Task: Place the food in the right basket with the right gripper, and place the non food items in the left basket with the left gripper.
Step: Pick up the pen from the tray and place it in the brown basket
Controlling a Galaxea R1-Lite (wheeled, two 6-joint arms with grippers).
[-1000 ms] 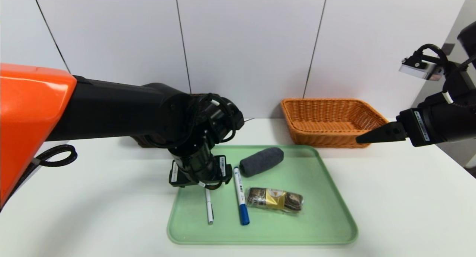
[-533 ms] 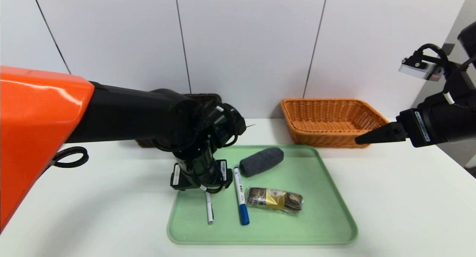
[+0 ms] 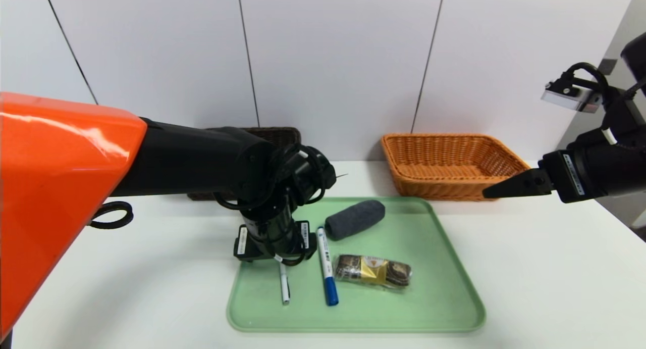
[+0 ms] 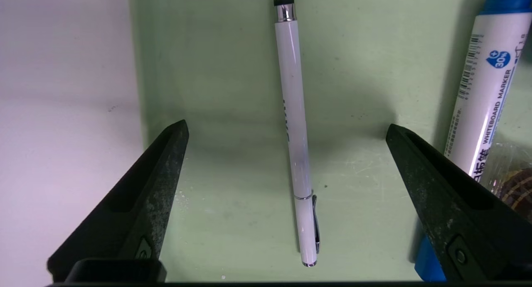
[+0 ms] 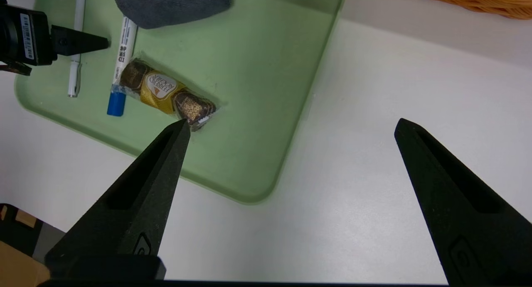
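Because the slim pen (image 4: 296,112) lies lengthwise between its spread, empty fingers, the left gripper (image 4: 286,127) seems placed to pinch it off the tray (image 3: 353,326). Beyond the pen lies the marker (image 3: 325,260); the right gripper (image 5: 293,123), open and empty, waits off the tray's right side, near the orange basket (image 3: 449,187), presumably leaving room.

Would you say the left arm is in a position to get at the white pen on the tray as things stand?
Probably yes: the left gripper is open above the tray, its fingers either side of the white pen, with nothing visible lying between.
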